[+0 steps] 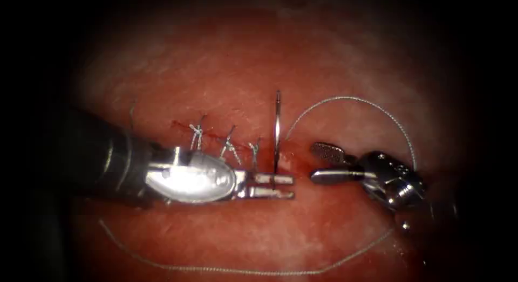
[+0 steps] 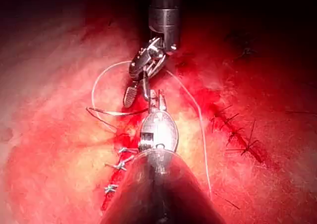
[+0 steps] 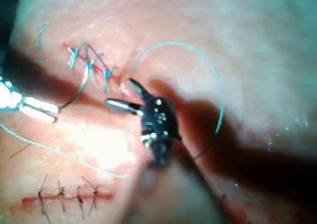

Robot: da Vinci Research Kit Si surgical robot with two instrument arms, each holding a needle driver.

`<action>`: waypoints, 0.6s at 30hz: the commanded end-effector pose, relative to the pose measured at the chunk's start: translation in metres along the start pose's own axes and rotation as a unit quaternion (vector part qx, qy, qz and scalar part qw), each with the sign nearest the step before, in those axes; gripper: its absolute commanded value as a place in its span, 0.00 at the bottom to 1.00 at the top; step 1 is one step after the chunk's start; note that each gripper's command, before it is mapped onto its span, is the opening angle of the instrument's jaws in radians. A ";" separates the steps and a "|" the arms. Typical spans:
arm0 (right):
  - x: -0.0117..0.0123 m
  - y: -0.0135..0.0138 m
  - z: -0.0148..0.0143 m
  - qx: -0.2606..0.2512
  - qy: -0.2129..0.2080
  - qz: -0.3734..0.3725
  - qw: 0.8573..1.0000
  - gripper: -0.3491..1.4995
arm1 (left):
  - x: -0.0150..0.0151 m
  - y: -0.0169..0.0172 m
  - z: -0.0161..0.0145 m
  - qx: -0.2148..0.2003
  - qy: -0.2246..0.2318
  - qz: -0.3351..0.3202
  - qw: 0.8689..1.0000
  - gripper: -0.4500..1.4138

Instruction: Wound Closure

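While the left arm's silver, two-jawed needle driver (image 1: 280, 186) lies across the reddish pork-belly tissue (image 1: 226, 71) from the endoscope view's left, its slim jaws are closed on the thin, curved steel needle (image 1: 277, 128) near the lower end of its curve. The needle stands up from those jaws and crosses the narrow red cut (image 1: 216, 136) just to the right of the three knotted pale stitches (image 1: 226, 144); whether its lower tip is in the tissue cannot be told. The right arm's metal needle driver (image 1: 318, 162) sits near the needle on its right, jaws spread apart and holding nothing. The fine whitish thread (image 1: 350, 101) arcs from beside the needle over the right tool, then sweeps in a long loop along the tissue below both tools.
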 end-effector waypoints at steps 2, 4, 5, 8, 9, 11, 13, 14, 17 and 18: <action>-0.0008 -0.0016 0.0009 0.032 -0.013 0.002 0.999 0.79 | 0.0004 0.0000 0.0003 0.020 0.004 0.009 1.000 0.00; -0.0004 -0.0022 0.0011 0.060 -0.024 -0.011 0.998 0.74 | 0.0009 0.0001 0.0007 0.021 0.011 0.016 1.000 0.00; 0.0000 -0.0020 0.0011 0.052 -0.021 -0.023 0.998 0.72 | 0.0000 0.0014 0.0016 0.020 0.013 0.023 0.999 0.00; 0.0006 -0.0008 0.0008 0.037 -0.012 -0.023 0.999 0.71 | -0.0022 0.0038 0.0033 0.006 0.002 0.038 0.999 0.00; 0.0007 -0.0004 0.0006 0.029 -0.008 -0.017 0.999 0.71 | -0.0027 0.0042 0.0036 0.006 -0.001 0.041 0.999 0.00; 0.0008 0.0001 0.0002 0.024 0.000 0.009 1.000 0.70 | -0.0037 0.0050 0.0043 0.004 -0.005 0.047 0.999 0.00; 0.0007 0.0004 -0.0002 0.022 0.003 0.047 0.999 0.70 | -0.0044 0.0055 0.0047 0.006 -0.005 0.057 0.998 0.00; 0.0005 0.0004 -0.0002 0.023 0.002 0.061 0.998 0.70 | -0.0047 0.0057 0.0049 0.006 -0.006 0.062 0.998 0.00; 0.0001 0.0005 -0.0001 0.024 0.002 0.094 0.995 0.70 | -0.0057 0.0059 0.0053 0.008 -0.007 0.081 0.997 0.00; 0.0000 0.0005 0.0001 0.024 0.003 0.105 0.994 0.70 | -0.0060 0.0060 0.0055 0.009 -0.008 0.088 0.996 0.00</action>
